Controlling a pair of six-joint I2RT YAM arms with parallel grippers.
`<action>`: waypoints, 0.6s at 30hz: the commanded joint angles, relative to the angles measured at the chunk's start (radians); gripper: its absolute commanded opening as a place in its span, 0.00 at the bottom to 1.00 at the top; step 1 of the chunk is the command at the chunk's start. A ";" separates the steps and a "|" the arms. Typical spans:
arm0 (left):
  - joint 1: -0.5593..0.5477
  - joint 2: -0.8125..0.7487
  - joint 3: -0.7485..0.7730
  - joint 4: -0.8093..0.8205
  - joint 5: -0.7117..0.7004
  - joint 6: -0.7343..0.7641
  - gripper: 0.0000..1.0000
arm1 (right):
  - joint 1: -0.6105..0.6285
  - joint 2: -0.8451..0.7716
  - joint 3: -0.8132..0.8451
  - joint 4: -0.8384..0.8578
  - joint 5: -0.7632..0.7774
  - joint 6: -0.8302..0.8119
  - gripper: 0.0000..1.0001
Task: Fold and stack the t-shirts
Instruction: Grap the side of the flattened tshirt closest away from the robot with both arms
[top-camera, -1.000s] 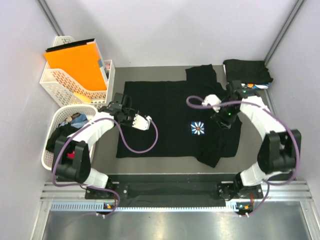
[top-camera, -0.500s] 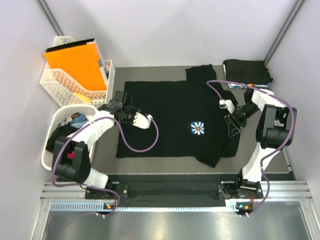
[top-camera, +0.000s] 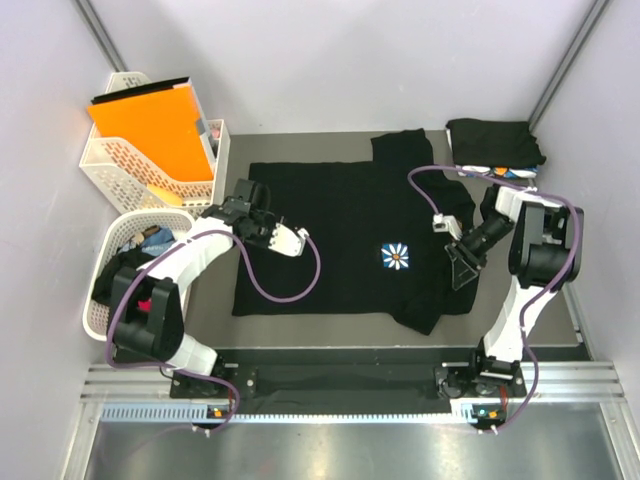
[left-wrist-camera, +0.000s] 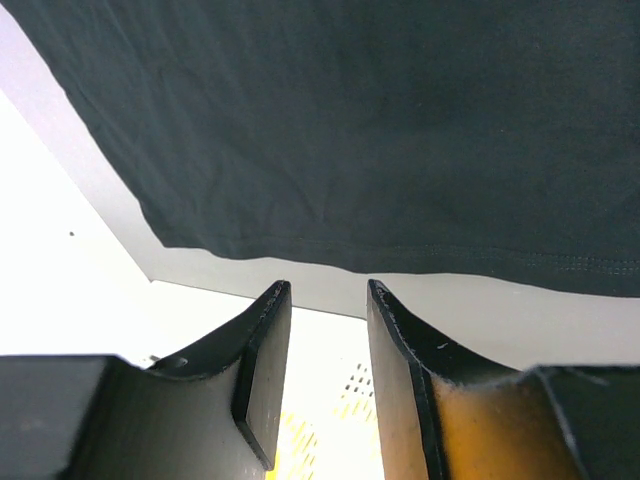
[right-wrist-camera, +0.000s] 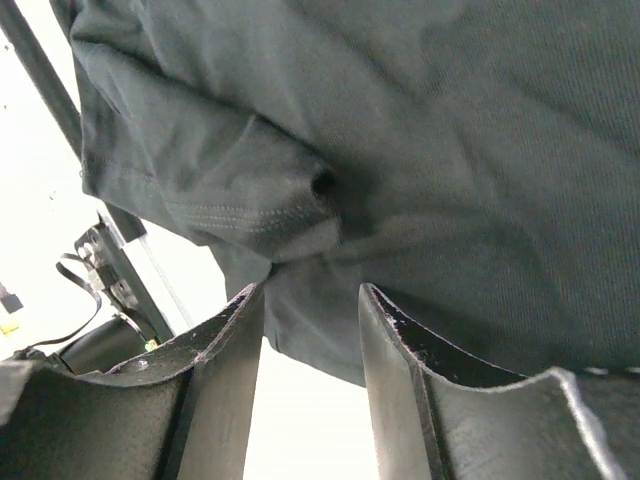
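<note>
Pale lilac walls close in a grey bench (top-camera: 212, 300), and most of it is covered by one black cloth t-shirt (top-camera: 340, 220), spread flat with its hem toward the left and its collar end toward the right. One sleeve points to the far edge; the other is bunched at the near edge.

Two white arms reach in from the near side, one over each end of that shirt.

Along the left edge stand white lattice plastic baskets (top-camera: 120, 165). I count three, though the far two overlap. One flat orange folder (top-camera: 150, 125) leans in the far ones, and the nearest holds a heap of bundled clothes (top-camera: 150, 240), too tangled to count.

One folded dark pile (top-camera: 495, 140) sits at the far right corner, well apart from the spread shirt's body, with a sliver of white-and-blue under its near edge.

The left tool (top-camera: 292, 243) hangs over the shirt's left part, just inside the hem. In its wrist view the jaws stand partly apart with nothing between them, and the stitched hem runs across just beyond the tips.

The right tool (top-camera: 462, 268) lies at the shirt's right edge, near the bunched sleeve. Its jaws are likewise partly apart and grip nothing; the cloth is close ahead.

Just left of it is a single small white-and-blue flower print (top-camera: 396, 256).
</note>
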 joint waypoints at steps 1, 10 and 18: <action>-0.012 0.006 0.032 -0.017 0.002 0.001 0.42 | 0.024 0.016 0.028 -0.131 -0.069 -0.048 0.43; -0.027 0.011 0.035 -0.011 -0.007 -0.014 0.42 | 0.050 0.065 0.136 -0.130 -0.097 -0.045 0.44; -0.032 0.008 0.034 -0.011 -0.020 -0.023 0.42 | 0.070 0.082 0.134 -0.130 -0.083 -0.053 0.42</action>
